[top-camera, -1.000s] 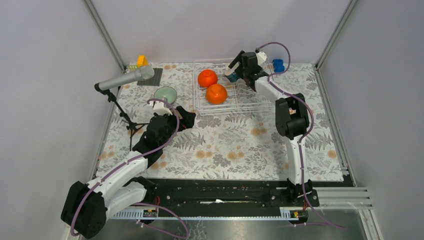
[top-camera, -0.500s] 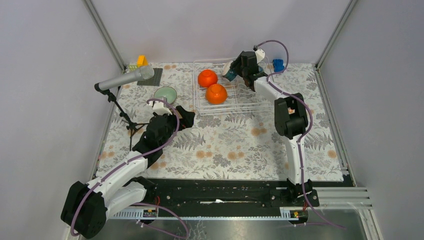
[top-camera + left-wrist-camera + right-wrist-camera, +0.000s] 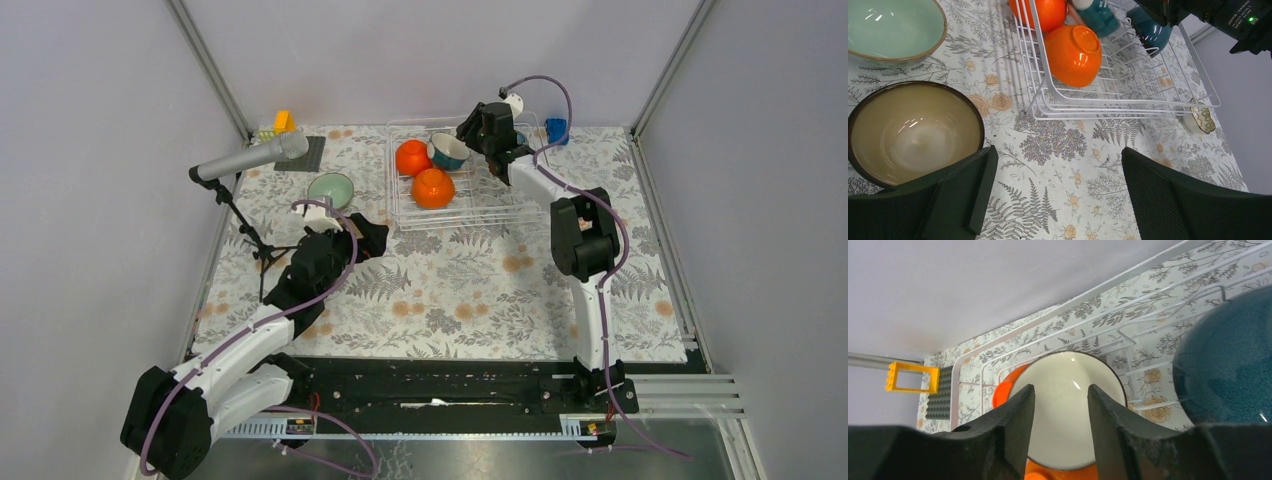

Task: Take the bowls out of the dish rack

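My right fingers [image 3: 1008, 430] are standing partly drawn in, one at each side of the wrist view. Between them I am looking straight into the small teal bowl with the white inside [image 3: 1068, 405]. Whether the pads are really biting on it I cannot tell, since its near rim is hiding behind them. From above, that bowl is sitting tipped at my fingertips, mouth turned up and sideways, over the far side of the large clear wire dish rack [image 3: 500, 205], so I am judging this to be the take-hold step of lifting it out. Just beside it one bright orange bowl [image 3: 415, 157] and another orange bowl [image 3: 433, 187] are lying tipped in the wires, probably as they were left to drain. A dark teal bowl [image 3: 1228, 360] is showing me its outer side at the right of the wrist view, crowding the way out.

My left fingers [image 3: 958, 195] are hanging wide apart, holding nothing, well above the floral counter [image 3: 450, 290] left of the rack. Below them a dark brown bowl with a cream inside [image 3: 913, 130] and, beyond it, a pale mint green bowl [image 3: 893, 25] are standing mouth-up on the counter, near each other. To my mind they are already unloaded, and four bowls that I can count are sitting in the rack
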Motion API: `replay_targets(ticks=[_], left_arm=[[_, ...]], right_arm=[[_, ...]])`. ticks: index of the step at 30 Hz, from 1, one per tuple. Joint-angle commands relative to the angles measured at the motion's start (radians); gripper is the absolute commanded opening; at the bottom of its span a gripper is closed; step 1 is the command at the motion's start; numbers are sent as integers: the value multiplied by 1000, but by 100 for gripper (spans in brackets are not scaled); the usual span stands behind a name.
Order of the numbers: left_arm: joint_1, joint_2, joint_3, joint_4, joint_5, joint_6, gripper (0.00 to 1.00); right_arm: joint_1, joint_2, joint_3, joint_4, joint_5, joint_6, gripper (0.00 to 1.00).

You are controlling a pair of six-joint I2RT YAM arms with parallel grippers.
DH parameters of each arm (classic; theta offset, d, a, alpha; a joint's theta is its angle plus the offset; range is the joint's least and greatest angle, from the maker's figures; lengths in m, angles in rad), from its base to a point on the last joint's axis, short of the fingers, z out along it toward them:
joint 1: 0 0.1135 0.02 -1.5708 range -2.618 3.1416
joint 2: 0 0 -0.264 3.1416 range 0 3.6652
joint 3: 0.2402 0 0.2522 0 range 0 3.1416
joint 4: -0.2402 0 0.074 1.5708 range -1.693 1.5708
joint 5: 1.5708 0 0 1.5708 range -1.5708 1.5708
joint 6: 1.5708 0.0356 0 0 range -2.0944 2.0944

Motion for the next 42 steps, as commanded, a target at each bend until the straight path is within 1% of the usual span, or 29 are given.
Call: replay_targets(ticks=[1,3,6,9,12,15,18,21,27,31,35,42], left_arm=[[-1,-30,-6,46,-19,10,99],[-1,-32,-8,45,-18,10,99],[-1,-33,-6,39,-18,15,99],[-1,-36,-7,38,-20,20,99],[-1,-33,-11,44,-22,22,99],[-2,-27,-15,59,-21,21,99],[-1,-16,-13,66,-19,21,99],[-1,-11,-11,66,-18,23,99],[-1,-7,-12,71,-19,17,99],[-1,-4,-14,71,-16,17,99],[-1,-7,-14,68,-17,18,99],[-1,-9,-16,67,-21,19,99]], right_arm=[[12,-82,-2,57,-67,-72,54],[11,-81,-12,76,-110,-125,59],[12,-77,-16,102,-236,-263,66],[9,-58,35,39,-349,-406,67],[10,-23,109,-72,-410,-499,67],[10,-4,145,-160,-364,-538,67],[11,-17,108,-167,-249,-545,67],[9,-30,72,-166,-192,-555,64],[10,-24,48,-239,-92,-479,58],[11,-17,32,-239,-62,-460,52],[11,8,60,-270,-57,-460,44],[10,60,118,-319,-67,-450,43]])
